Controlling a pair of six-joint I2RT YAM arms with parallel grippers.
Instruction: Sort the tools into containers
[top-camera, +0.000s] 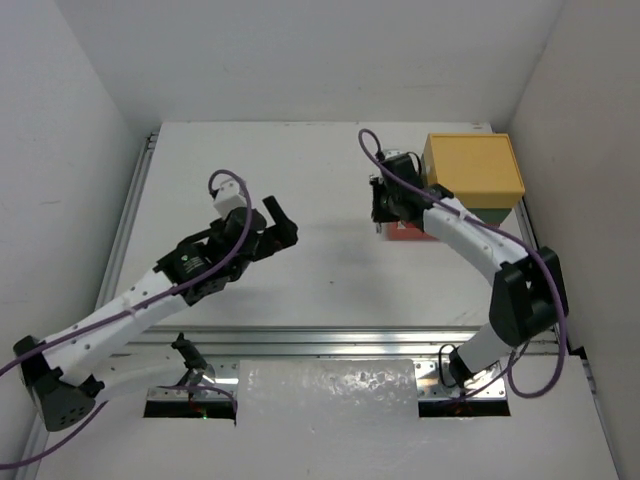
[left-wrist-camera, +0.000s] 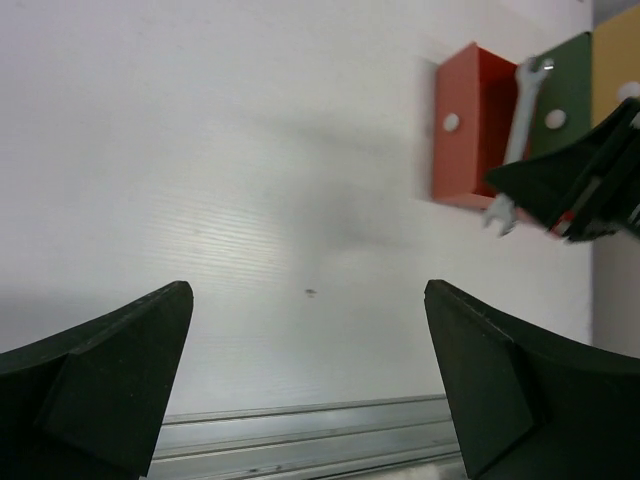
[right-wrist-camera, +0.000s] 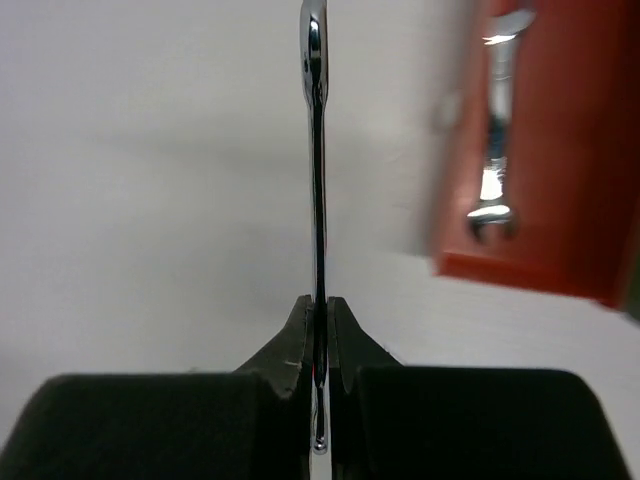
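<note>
A white surface (left-wrist-camera: 200, 150) is shown from above and from both wrists. At its far right, three box-like trays are stacked: a yellow tray (top-camera: 473, 165) on top, a dark green tray (left-wrist-camera: 566, 95) beneath it, and a red-orange tray (right-wrist-camera: 585, 200) at the bottom. The red-orange tray juts out to the left of the stack, so its inside is exposed. A small silver open-end wrench (right-wrist-camera: 494, 150) is already lying lengthwise inside it.

The right hand (right-wrist-camera: 318, 325) is pressed together on a second silver wrench (right-wrist-camera: 316, 150). This wrench is pinched near one end of its shank and held edge-on, so most of its length projects free beyond the fingers. It is held just left of the red-orange tray, beside the exposed part. The grip near the end appears to be chosen so that the free end can be led into the tray without the fingers meeting its wall. Since a matching wrench is already inside, this tray is judged to be the one meant for wrenches.

The left hand (left-wrist-camera: 307, 290) is spread wide and holds nothing. It hovers over the left middle of the surface, well apart from the stack, and is pointed to the right toward the trays. It is probably placed there so that the right arm's path is left free.
</note>
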